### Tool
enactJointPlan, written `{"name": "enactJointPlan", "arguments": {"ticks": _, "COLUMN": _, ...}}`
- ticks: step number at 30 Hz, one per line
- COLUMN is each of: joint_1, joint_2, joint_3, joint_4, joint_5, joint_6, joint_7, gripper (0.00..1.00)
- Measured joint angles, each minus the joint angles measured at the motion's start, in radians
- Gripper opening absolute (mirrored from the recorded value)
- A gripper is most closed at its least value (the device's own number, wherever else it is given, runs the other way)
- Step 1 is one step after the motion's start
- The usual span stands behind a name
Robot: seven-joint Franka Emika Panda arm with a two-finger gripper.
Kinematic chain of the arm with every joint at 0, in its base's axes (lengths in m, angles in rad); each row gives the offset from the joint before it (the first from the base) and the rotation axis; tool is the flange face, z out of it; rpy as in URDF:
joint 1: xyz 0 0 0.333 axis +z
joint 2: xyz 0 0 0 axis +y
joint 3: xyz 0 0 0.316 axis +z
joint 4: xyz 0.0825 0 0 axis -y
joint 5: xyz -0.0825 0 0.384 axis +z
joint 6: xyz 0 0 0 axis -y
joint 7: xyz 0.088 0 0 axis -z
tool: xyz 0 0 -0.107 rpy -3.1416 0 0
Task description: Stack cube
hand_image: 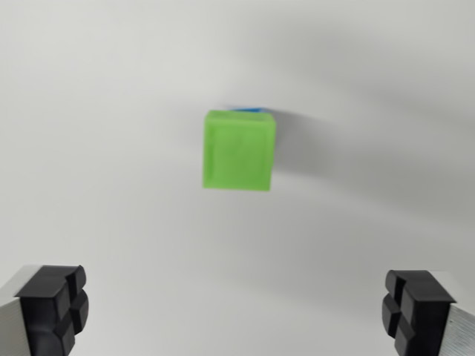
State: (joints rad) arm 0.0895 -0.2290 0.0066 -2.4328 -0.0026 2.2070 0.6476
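Below the wide-open, empty pincer (237, 311), green cube (239, 150) covers a blue cube (249, 110); nothing obstructs.

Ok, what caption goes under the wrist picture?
Open gripper above a green cube, a blue sliver peeking out behind it.

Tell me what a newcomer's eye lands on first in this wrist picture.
The bright green cube stands out at the centre of the white surface, with a thin sliver of blue peeking out at its top edge. Below, the gripper has its black fingertips wide apart, empty, in the bottom corners.
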Motion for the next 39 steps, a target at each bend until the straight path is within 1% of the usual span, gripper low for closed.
{"name": "enactJointPlan", "arguments": {"ticks": 10, "joint_1": 0.0, "joint_2": -0.04, "joint_3": 0.0, "joint_4": 0.054, "joint_5": 0.0, "joint_6": -0.095, "joint_7": 0.0, "gripper": 1.0}}
{"name": "enactJointPlan", "arguments": {"ticks": 19, "joint_1": 0.0, "joint_2": -0.062, "joint_3": 0.0, "joint_4": 0.097, "joint_5": 0.0, "joint_6": -0.16, "joint_7": -0.001, "gripper": 1.0}}
{"name": "enactJointPlan", "arguments": {"ticks": 29, "joint_1": 0.0, "joint_2": -0.072, "joint_3": 0.0, "joint_4": 0.126, "joint_5": 0.0, "joint_6": -0.199, "joint_7": -0.001, "gripper": 1.0}}
{"name": "enactJointPlan", "arguments": {"ticks": 39, "joint_1": 0.0, "joint_2": -0.073, "joint_3": 0.0, "joint_4": 0.129, "joint_5": 0.0, "joint_6": -0.204, "joint_7": -0.001, "gripper": 1.0}}
